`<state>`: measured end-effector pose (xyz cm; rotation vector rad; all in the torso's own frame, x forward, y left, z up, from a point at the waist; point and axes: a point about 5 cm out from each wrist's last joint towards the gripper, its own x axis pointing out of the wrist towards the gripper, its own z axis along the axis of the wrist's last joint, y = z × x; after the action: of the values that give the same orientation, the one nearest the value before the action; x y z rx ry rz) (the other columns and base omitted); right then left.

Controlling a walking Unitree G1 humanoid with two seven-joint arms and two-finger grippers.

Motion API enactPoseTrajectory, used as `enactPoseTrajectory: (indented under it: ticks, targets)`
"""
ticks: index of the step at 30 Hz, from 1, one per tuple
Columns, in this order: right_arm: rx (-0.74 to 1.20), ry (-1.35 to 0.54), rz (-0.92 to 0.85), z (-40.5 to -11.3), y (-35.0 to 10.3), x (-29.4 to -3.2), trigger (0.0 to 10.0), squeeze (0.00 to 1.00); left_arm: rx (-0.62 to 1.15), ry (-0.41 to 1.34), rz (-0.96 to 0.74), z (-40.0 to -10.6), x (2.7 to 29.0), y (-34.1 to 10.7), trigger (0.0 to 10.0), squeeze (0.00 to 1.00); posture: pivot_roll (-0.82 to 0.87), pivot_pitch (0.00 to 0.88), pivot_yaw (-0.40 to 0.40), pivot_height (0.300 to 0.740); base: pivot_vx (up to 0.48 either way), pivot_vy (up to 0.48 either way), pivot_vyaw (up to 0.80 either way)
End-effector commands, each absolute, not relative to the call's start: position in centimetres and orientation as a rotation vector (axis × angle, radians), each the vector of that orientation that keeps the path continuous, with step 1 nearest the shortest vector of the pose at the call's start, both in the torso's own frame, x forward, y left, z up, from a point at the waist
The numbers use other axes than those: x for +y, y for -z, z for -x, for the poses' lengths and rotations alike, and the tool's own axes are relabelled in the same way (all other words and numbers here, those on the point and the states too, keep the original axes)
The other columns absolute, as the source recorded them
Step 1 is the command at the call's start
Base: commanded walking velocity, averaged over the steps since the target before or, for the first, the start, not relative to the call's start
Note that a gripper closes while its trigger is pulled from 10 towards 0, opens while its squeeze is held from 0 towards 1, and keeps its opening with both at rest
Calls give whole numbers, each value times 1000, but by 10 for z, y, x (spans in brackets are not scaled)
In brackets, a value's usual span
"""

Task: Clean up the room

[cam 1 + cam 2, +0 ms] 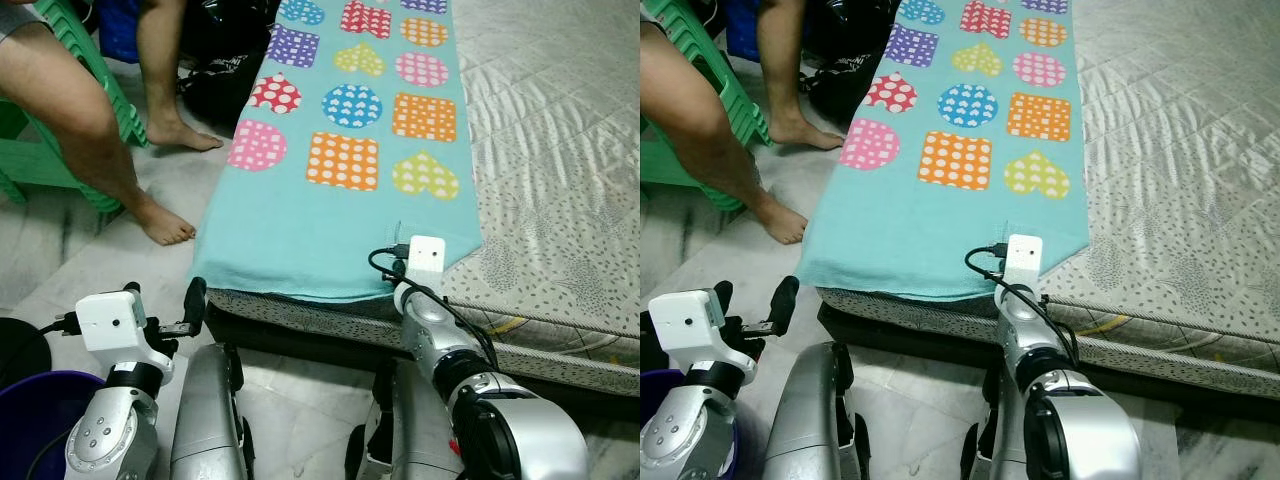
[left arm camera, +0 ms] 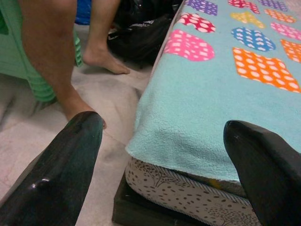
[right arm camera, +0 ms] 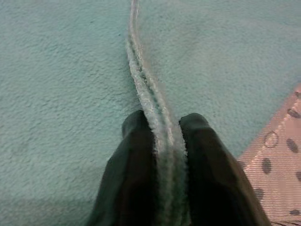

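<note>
A teal fleece blanket [image 1: 330, 210] with dotted hearts and squares lies lengthwise on the mattress [image 1: 560, 180], its near end hanging over the bed's front edge. My right gripper [image 3: 165, 127] is shut on a raised fold of this blanket near its front right corner, and the ridge runs away between the fingers. In the eye views the white wrist block [image 1: 427, 256] hides those fingers. My left gripper [image 1: 165, 300] is open, held low in front of the blanket's front left corner [image 2: 141, 146] and apart from it.
A person's bare legs [image 1: 90, 130] and feet stand on the marble floor left of the bed, by a green plastic chair [image 1: 40, 160]. A black bag [image 1: 225, 60] lies against the bed's side. A purple bucket [image 1: 30, 410] sits at my lower left.
</note>
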<state>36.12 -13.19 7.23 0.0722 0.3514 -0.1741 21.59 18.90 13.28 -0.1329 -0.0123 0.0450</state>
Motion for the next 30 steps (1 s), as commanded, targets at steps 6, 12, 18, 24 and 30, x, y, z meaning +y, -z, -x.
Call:
enactPoseTrajectory:
  ticks: [6, 12, 18, 24, 30]
  targets:
    - [342, 274, -149, -361, -73, -155, 0, 0, -7, -28, 130, -216, 188, -131, 10000, 0, 241, 206, -72, 541, 0, 0, 0]
    - [370, 327, -215, -350, -60, -166, 0, 0, -4, -23, 131, -217, 187, -130, 10000, 0, 230, 201, -71, 541, 0, 0, 0]
    - [413, 365, -248, -340, -50, -176, 667, 0, 2, -13, 135, -217, 186, -129, 10000, 0, 226, 197, -68, 541, 0, 0, 0]
    - [429, 379, -256, -333, -49, -181, 4275, 0, 8, -10, 133, -217, 187, -128, 10000, 0, 217, 193, -66, 541, 0, 0, 0]
    - [421, 415, -278, -318, -53, -186, 10000, 0, 13, 0, 133, -217, 186, -127, 10000, 0, 208, 190, -60, 541, 0, 0, 0]
